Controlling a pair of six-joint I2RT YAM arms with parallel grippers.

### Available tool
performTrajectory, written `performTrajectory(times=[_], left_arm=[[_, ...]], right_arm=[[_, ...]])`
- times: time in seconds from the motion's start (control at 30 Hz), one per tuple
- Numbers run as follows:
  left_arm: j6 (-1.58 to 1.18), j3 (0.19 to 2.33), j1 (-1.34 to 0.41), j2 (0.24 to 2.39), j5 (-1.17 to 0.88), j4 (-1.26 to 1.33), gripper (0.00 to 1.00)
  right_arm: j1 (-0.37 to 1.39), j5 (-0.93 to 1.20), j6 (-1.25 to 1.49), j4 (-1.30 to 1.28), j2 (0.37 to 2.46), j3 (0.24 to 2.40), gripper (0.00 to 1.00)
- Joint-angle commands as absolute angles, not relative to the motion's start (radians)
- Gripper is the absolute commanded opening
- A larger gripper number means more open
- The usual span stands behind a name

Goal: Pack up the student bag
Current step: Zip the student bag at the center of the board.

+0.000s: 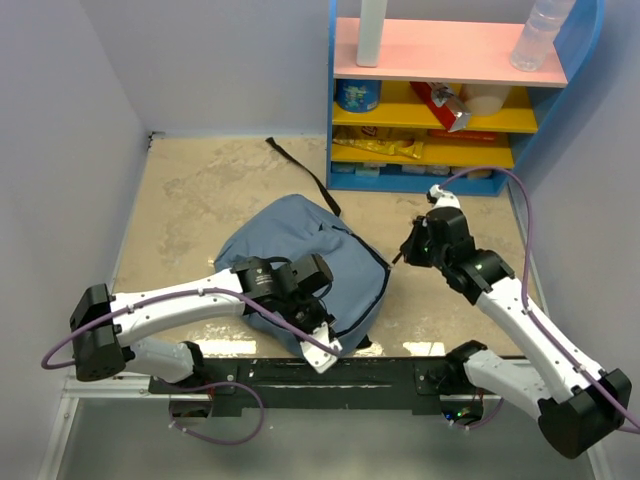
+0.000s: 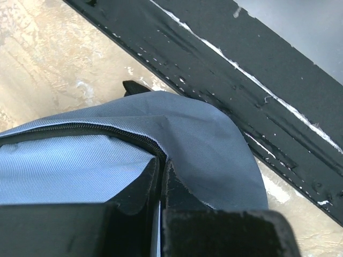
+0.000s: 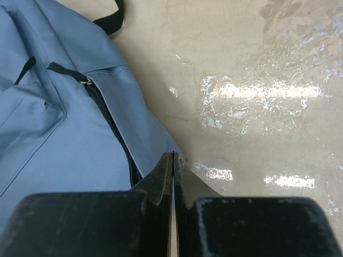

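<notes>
The student bag (image 1: 300,235) is a slate-blue backpack lying on the beige floor in the middle. My left gripper (image 1: 322,340) is at the bag's near corner. In the left wrist view it (image 2: 162,160) is shut on the bag's fabric (image 2: 214,144) where the black zipper (image 2: 80,127) ends. My right gripper (image 1: 402,258) holds the bag's right edge. In the right wrist view it (image 3: 172,156) is shut on the edge of the bag (image 3: 53,139) by its zipper (image 3: 112,128).
A blue shelf unit (image 1: 450,50) with a pink top and yellow shelves stands at the back right, holding a bottle (image 1: 540,30), a white cylinder (image 1: 370,30) and snack packs. A black strap (image 1: 300,165) trails behind the bag. A black rail (image 1: 330,375) (image 2: 241,96) runs along the near edge.
</notes>
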State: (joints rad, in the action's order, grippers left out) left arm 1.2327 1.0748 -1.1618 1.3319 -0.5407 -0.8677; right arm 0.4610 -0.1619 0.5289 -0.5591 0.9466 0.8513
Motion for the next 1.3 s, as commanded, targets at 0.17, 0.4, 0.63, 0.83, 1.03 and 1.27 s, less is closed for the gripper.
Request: performTrajectory(times=[0.17,0.4,0.63,0.83,1.03,1.27], left_arm=[[1.333,0.948,-1.189,1.279,-0.52,-1.1,0.0],[1.384,0.884,-1.223,1.262,-0.457,-1.114,0.0],[1.382,0.885,-1.239,1.262,-0.472,-1.115,0.0],[1.249,0.936,-1.235,1.27,-0.482,-1.02,0.21],[0.829,1.06,-1.141,1.299,-0.569,-0.752,0.57],[0.212,1.106,-1.054,1.353,-0.429,-0.373,0.75]], right_arm=[[0.408,-0.321,0.48,-0.339,1.122,1.009,0.0],[0.379,-0.27,0.459,-0.236,1.242,1.049,0.0],[0.376,-0.212,0.48,-0.144,1.246,1.065,0.0],[0.377,-0.15,0.488,-0.16,1.191,1.0,0.0],[0.38,-0.048,0.525,-0.137,1.129,0.872,0.0],[0.443,-0.002,0.555,-0.153,1.074,0.833,0.0]])
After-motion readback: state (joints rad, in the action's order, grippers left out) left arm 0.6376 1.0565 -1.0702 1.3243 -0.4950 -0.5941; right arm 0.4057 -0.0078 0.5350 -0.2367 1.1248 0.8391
